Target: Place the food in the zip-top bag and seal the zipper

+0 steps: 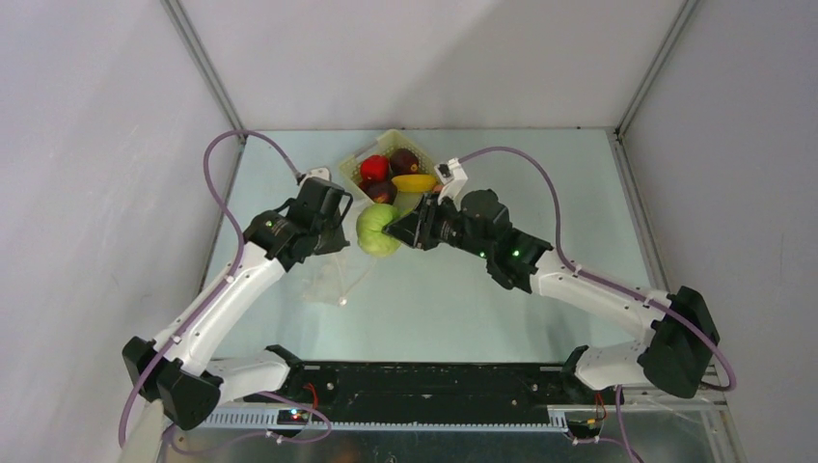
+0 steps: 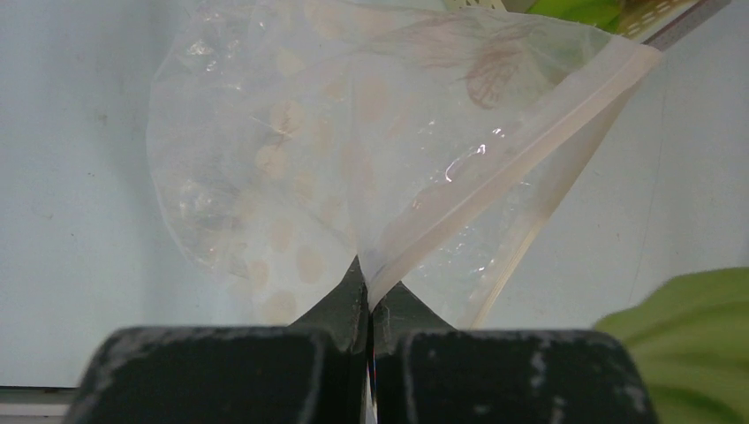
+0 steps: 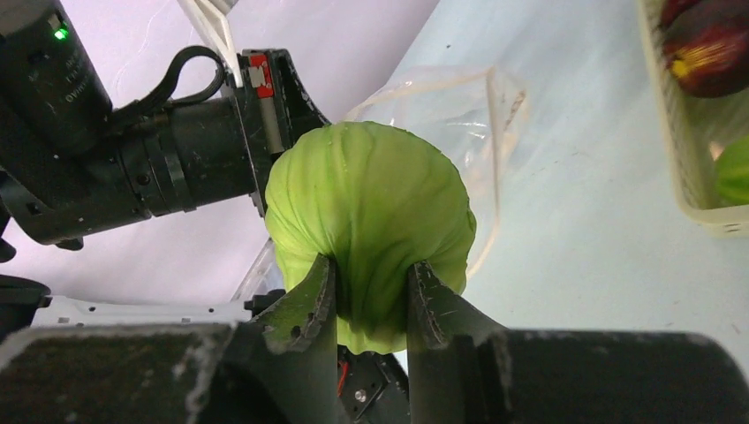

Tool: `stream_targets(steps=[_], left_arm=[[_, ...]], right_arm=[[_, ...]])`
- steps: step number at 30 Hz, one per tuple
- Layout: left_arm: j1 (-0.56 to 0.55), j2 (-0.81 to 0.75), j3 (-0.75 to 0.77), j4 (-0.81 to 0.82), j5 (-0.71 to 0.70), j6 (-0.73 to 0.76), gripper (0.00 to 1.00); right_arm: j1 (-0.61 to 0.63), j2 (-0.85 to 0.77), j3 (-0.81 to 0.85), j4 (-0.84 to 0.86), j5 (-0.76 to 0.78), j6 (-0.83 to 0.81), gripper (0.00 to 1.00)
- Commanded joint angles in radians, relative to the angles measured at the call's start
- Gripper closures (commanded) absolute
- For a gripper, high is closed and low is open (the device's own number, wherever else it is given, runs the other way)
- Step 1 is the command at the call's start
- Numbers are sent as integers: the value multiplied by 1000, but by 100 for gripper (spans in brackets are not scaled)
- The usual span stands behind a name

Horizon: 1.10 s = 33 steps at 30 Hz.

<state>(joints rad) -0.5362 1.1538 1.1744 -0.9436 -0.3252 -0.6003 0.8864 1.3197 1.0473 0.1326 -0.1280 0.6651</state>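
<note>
- Bag (image 2: 336, 150) hangs from the left gripper (image 2: 369, 287), whose jaws are pressed together on a fold of its edge
- Its film is clear and crumpled, with pale dots on part of it, and it spreads away from the fingers over the table (image 2: 79, 221)
- The zipper (image 2: 530, 150) shows as a thicker pale strip along one edge of the bag; whether it is sealed cannot be told
- The right gripper (image 3: 373, 269) is clamped on a green cabbage (image 3: 371, 194), one finger on each side of its lower part
- The cabbage is outside the bag, just beside it, and lies between the two grippers in the top view
- In the right wrist view the bag is behind the cabbage, next to the dark body of the left arm (image 3: 132, 159)
- The basket (image 1: 388, 138) stands at the far side of the table, near both grippers
- In the basket lie a red piece (image 1: 374, 168), a dark purple piece (image 1: 404, 160), a yellow piece (image 1: 415, 182) and a darker red one (image 1: 382, 191)
- The right wrist view also shows a green piece (image 3: 733, 172) at the basket's wall
- No food can be seen inside the bag
</note>
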Motion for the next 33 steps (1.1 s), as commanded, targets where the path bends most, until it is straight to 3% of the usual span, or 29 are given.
stream_targets(steps=[1, 17, 23, 33], left_arm=[[5, -29, -3, 33, 43, 26, 100], [5, -89, -36, 103, 145, 38, 100], [-5, -79, 31, 104, 179, 59, 100], [-59, -54, 30, 128, 226, 89, 100]], right_arm=[[29, 48, -4, 150, 16, 98, 100], [82, 204, 10, 108, 229, 214, 100], [123, 205, 86, -40, 348, 105, 100], [166, 261, 233, -152, 244, -111, 100]])
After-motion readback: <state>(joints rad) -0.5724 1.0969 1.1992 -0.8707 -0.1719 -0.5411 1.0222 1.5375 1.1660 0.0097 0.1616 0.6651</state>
